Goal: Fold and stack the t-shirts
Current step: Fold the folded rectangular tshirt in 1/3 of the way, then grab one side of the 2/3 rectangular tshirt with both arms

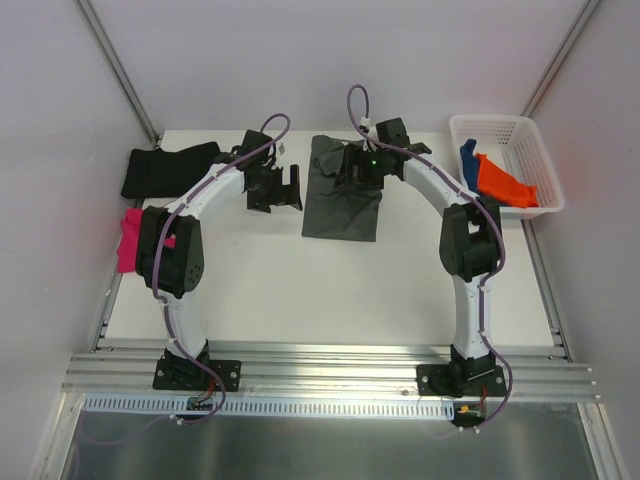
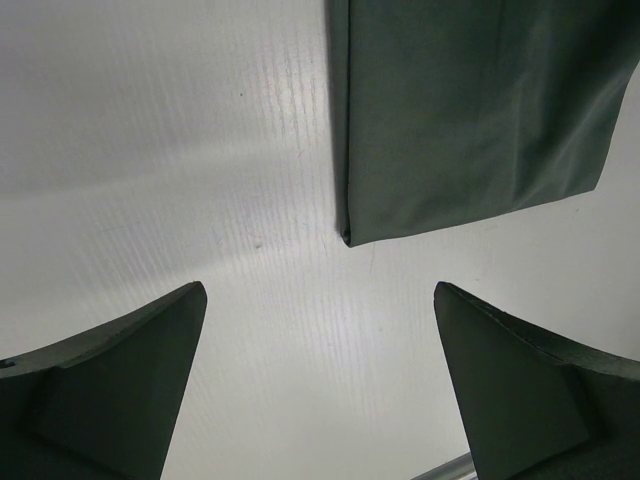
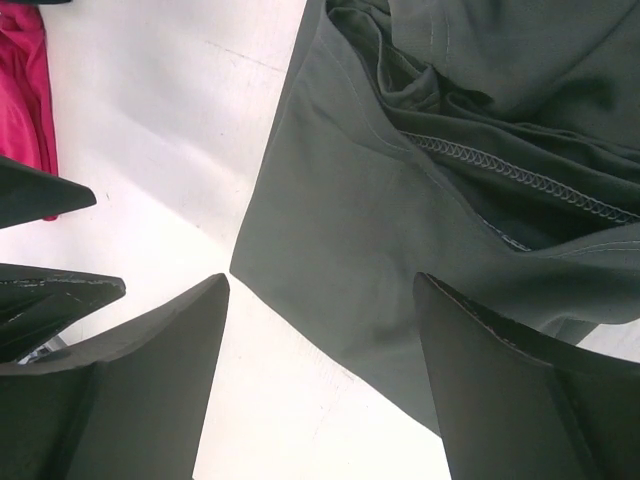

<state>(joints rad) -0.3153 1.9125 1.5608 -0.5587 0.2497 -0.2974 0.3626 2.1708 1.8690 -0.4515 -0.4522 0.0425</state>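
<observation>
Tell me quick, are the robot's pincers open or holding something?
Left pincer: open, holding nothing.
Right pincer: open over the dark grey t-shirt, holding nothing.

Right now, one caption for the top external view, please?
Open left gripper beside, open right gripper above the dark grey t-shirt; black t-shirt, magenta t-shirt at left; orange t-shirt, blue t-shirt in basket.

The grey shirt lay flat on the white worktop, its folded corner nearest the fingers, which stood wide apart over bare worktop, clear of the cloth.
</observation>
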